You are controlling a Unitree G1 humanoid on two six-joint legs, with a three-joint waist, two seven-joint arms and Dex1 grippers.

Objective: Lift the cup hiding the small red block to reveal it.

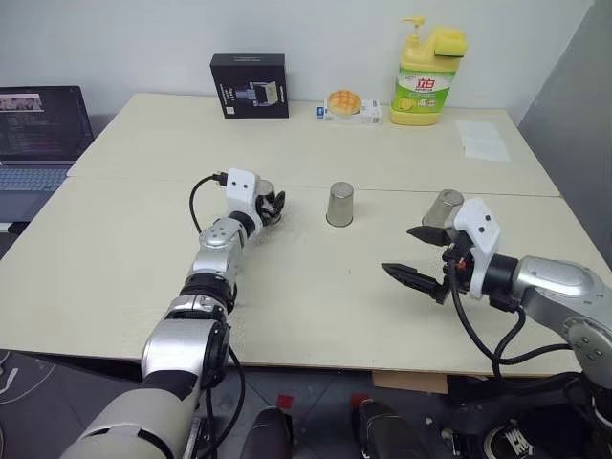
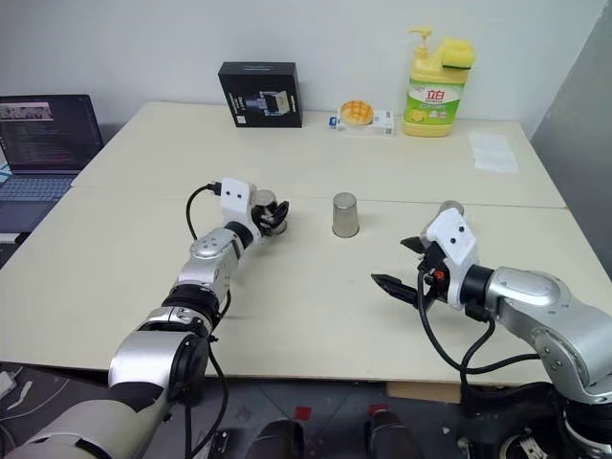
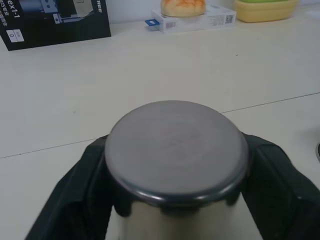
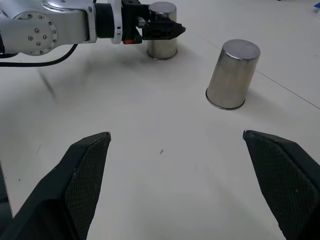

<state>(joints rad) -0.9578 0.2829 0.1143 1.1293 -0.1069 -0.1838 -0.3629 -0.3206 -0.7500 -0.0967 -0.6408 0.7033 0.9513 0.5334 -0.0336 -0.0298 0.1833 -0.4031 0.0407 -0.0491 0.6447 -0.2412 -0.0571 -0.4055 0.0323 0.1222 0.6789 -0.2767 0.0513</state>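
Three upturned steel tumblers on the pale table [image 1: 316,316]. Left gripper [image 1: 272,205] reaching level across the tabletop, black fingers [image 3: 75,195] pinched tight on the left cup [image 3: 175,165], one finger on each side of its wall, cup standing on the table mouth down. Middle cup [image 1: 339,204] upright and alone near the table seam, well apart from both grippers. Right cup [image 1: 444,209] just behind the right wrist, partly hidden by it. Right gripper [image 1: 418,258] hovering low over bare table, fingers [image 4: 85,175] spread wide, nothing between them. Small red block nowhere to be made out; which cup covers it, cannot tell. Along the far edge: black box [image 1: 250,84] with small white print too fine to read, a flat carton with a barcode [image 3: 192,20] carrying a bun, yellow-green dish soap bottle [image 1: 424,81] with a red label in Chinese characters, a sponge on top. Sheet of paper [image 1: 482,140] at far right. Laptop [image 1: 38,134] at far left, screen lit with text too small to read.
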